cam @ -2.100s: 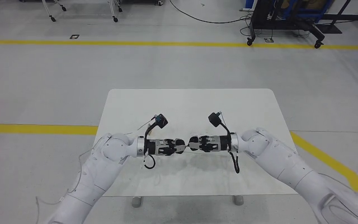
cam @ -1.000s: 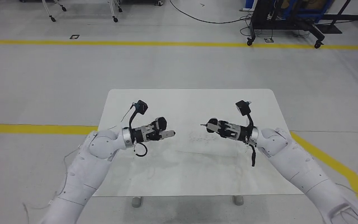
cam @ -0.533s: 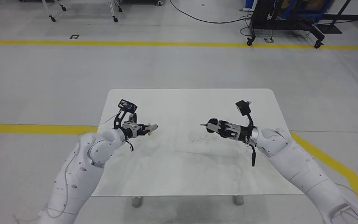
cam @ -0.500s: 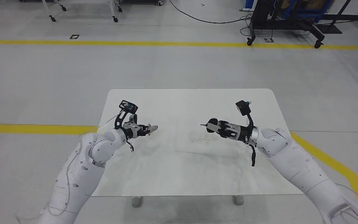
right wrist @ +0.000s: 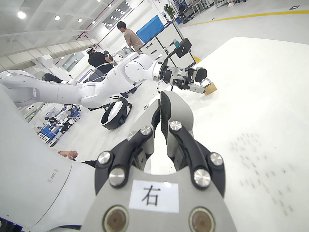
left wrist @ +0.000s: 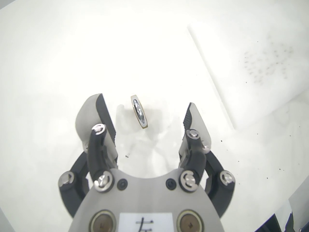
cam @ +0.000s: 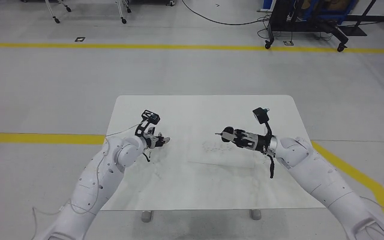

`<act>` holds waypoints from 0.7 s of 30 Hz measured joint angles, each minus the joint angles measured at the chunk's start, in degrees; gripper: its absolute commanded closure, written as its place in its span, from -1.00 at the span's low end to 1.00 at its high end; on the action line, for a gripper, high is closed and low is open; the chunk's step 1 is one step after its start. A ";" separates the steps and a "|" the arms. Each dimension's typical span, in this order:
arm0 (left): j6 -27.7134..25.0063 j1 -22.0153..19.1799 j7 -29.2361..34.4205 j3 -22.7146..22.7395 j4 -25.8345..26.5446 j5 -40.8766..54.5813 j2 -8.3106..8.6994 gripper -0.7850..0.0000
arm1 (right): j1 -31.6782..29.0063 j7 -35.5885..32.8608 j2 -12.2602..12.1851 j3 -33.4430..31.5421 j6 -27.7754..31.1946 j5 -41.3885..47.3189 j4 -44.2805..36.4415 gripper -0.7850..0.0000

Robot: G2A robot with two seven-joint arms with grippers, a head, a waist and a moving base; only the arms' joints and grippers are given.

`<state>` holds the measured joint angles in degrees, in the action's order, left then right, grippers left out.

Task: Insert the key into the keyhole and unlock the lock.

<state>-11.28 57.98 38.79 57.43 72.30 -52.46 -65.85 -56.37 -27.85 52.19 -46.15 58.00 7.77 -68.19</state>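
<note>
A small brass padlock [left wrist: 139, 113] stands on edge on the white table [cam: 204, 180], its steel shackle facing my left wrist camera. My left gripper [left wrist: 144, 101] is open, with one finger on each side of the padlock and a gap to both. In the top view the left gripper [cam: 162, 141] sits low at the table's left-middle. The right wrist view shows the padlock [right wrist: 209, 88] with its steel shackle at the left gripper's fingertips [right wrist: 199, 89]. My right gripper [cam: 218, 134] hovers right of centre, pointing at the left one. Its pads [right wrist: 161, 107] are shut together. I cannot tell whether a key is between them.
A patch of dark scuff marks [cam: 210, 147] lies on the table between the two grippers. A raised straight sheet edge [left wrist: 210, 78] crosses the tabletop beyond the padlock. People stand in the room behind, away from the table.
The grippers, joined at the table's centre two seconds ago, have parted. My left arm swung left and lowered to the table, its wrist turning. My right arm has kept still for the last second.
</note>
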 measured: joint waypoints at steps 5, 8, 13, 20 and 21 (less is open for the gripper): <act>1.08 -0.43 -0.71 -0.55 -1.06 -1.05 -0.34 0.06 | 0.00 0.00 0.00 0.00 0.00 0.00 0.00 1.00; 1.14 -0.59 -1.07 -0.76 -1.21 -1.36 -0.50 0.07 | 0.00 0.00 0.00 0.00 0.00 0.00 0.00 1.00; 1.26 -0.82 -1.30 -1.13 -1.16 -1.85 -0.76 0.98 | 0.00 0.00 0.00 0.00 0.00 0.00 0.00 1.00; 1.56 -0.96 -0.99 -1.70 -1.25 -2.65 -1.12 1.00 | 0.00 0.00 0.00 0.00 0.00 0.00 0.00 1.00; 1.66 -0.98 -0.99 -1.72 -1.43 -2.70 -1.16 1.00 | 0.00 0.00 0.00 0.00 0.00 0.00 0.00 1.00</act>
<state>-9.62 57.01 37.80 55.70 70.87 -55.16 -67.01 -56.37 -27.85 52.19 -46.15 58.00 7.77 -68.19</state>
